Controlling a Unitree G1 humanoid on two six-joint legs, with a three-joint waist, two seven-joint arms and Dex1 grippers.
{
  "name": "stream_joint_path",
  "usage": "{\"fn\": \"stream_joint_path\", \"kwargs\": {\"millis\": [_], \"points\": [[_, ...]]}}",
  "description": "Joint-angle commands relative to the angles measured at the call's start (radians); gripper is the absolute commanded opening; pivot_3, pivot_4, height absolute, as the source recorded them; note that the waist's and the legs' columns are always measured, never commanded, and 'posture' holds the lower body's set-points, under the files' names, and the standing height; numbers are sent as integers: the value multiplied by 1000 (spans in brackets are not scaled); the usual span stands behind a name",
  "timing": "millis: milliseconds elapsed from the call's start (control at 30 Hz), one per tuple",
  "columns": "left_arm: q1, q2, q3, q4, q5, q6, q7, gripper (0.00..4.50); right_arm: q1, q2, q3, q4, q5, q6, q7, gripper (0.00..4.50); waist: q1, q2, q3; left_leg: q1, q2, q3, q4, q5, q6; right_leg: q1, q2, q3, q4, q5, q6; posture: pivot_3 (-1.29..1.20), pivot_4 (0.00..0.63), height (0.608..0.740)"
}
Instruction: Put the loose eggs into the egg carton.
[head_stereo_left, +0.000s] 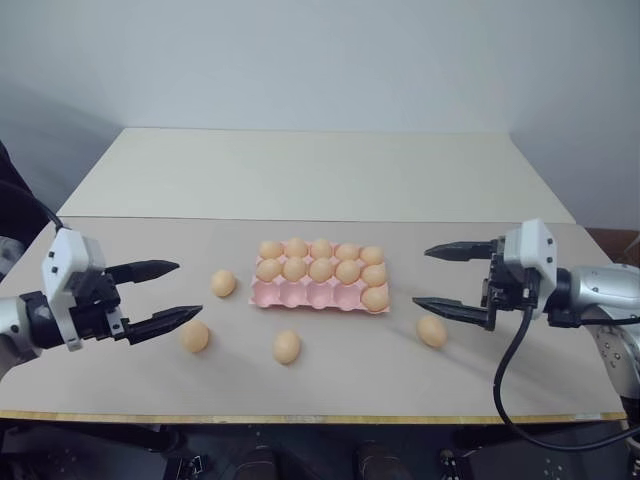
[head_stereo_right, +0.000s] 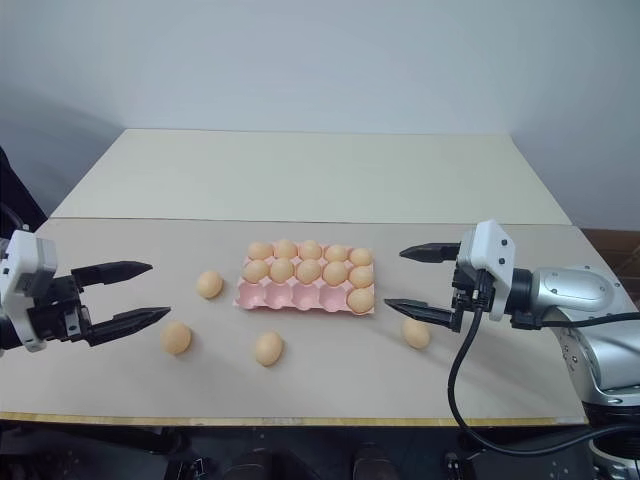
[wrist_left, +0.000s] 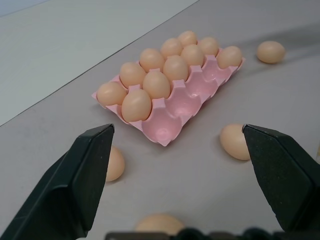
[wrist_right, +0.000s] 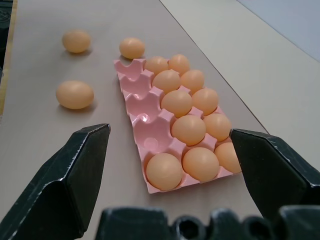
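Observation:
The pink egg carton (head_stereo_left: 300, 296) lies mid-table. Its back and middle rows are full of orange-tan eggs, and one more sits in the front row's right-end cup. Several loose eggs lie on the table around it: one (head_stereo_left: 223, 283) just left of the carton, one (head_stereo_left: 195, 336) further front-left, one (head_stereo_left: 287, 346) in front, and one (head_stereo_left: 432, 330) to the front right. My left gripper (head_stereo_left: 189, 289) hovers open beside the two left eggs. My right gripper (head_stereo_left: 421, 276) hovers open near the right egg. Neither holds anything.
The beige table's front edge (head_stereo_left: 300, 415) runs close below the loose eggs. A second, paler tabletop (head_stereo_left: 320, 170) adjoins at the back, in front of a plain wall.

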Motion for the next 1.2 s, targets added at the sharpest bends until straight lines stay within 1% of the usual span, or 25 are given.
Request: {"fn": "stream_joint_path", "kwargs": {"millis": [33,133,300,567,733,800,867,1000,1100,1133,1200], "points": [[3,0,27,-10,1,-31,-17,4457,-8,-1,-18,-11,0,-23,-2,4500,0,0,0,0,0,0,0,0,0,0,0,0,0,0,0,0,150,740],[1,-3,34,-13,-21,8,5,4457,-9,-1,-18,-11,0,-24,-3,4500,0,0,0,0,0,0,0,0,0,0,0,0,0,0,0,0,150,740],[6,-3,40,-9,-5,-22,-17,4457,-13,-2,-18,-9,1,-23,-2,4500,0,0,0,0,0,0,0,0,0,0,0,0,0,0,0,0,150,740],[12,-18,41,-13,-1,-30,-8,4457,-36,-9,-9,-5,5,-13,3,4500,0,0,0,0,0,0,0,0,0,0,0,0,0,0,0,0,150,740],[20,-7,47,0,5,-38,-28,4457,-41,-18,-11,-10,7,-7,7,4500,0,0,0,0,0,0,0,0,0,0,0,0,0,0,0,0,150,740],[5,1,31,9,2,-39,-38,4457,-30,-25,-19,-18,12,-3,12,4500,0,0,0,0,0,0,0,0,0,0,0,0,0,0,0,0,150,740],[-16,8,5,12,-9,-39,-54,4457,-18,-39,-25,-26,19,6,23,4500,1,0,0,0,0,0,0,0,0,0,0,0,0,0,0,0,150,740],[-71,33,-92,13,-20,-62,-161,4457,36,-97,-7,-43,1,0,86,4500,11,0,0,0,-1,0,0,0,0,1,0,0,0,0,0,0,150,740],[-170,26,-207,27,-17,-62,-193,4457,91,-136,52,-18,-124,-98,111,4500,18,0,0,0,0,0,1,0,0,1,0,0,0,0,0,0,150,740],[-203,20,-246,32,-12,-66,-209,4457,105,-141,76,-4,-177,-130,101,4500,18,0,0,0,0,0,1,0,0,1,0,-1,0,0,0,0,150,740],[-252,6,-299,49,1,-79,-230,4457,128,-143,106,23,-235,-179,100,4500,20,0,0,1,0,0,1,0,0,1,0,-1,0,0,0,0,150,740]]}}
